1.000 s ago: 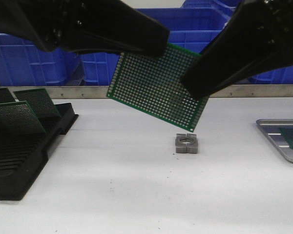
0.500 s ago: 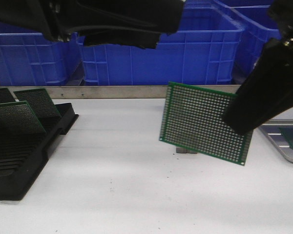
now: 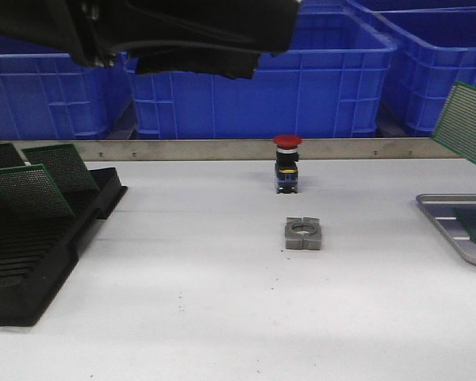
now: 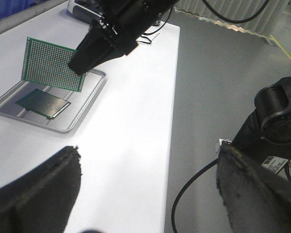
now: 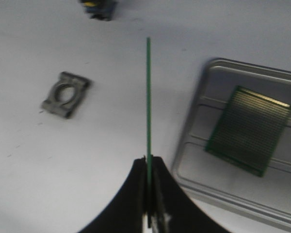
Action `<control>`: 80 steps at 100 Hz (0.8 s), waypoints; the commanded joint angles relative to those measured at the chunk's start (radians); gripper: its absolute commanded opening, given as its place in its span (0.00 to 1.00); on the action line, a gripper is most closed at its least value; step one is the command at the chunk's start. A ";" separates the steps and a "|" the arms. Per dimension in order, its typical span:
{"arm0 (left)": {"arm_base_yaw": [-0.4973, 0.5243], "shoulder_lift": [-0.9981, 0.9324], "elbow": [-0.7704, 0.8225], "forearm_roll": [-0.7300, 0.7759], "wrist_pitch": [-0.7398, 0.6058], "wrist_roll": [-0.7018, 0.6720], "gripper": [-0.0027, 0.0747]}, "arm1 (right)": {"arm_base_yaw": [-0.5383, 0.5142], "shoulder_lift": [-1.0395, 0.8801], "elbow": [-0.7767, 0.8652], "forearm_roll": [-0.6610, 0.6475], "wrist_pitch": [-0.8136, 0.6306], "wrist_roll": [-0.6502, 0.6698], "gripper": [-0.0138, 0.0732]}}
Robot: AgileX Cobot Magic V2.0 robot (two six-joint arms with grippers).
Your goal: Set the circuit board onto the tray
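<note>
Circuit board on edge above tray

Held board: green circuit board, upright, upper left, above the tray's far part.
Holder: right gripper, black, clamped on the board's right edge.
Tray: grey tray, left, on white table.
Inside tray: second board, lying flat.
Foreground: left gripper, two blurred dark fingers spread apart, bottom corners.
</note>
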 commanded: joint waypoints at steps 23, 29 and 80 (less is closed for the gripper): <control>-0.008 -0.031 -0.028 -0.072 0.046 -0.005 0.73 | -0.085 0.150 -0.028 0.095 -0.194 0.014 0.08; -0.008 -0.031 -0.028 -0.072 0.046 -0.005 0.73 | -0.085 0.162 -0.028 0.101 -0.195 0.014 0.10; -0.008 -0.031 -0.028 -0.097 0.049 -0.005 0.71 | -0.085 0.109 -0.029 0.097 -0.249 0.013 0.77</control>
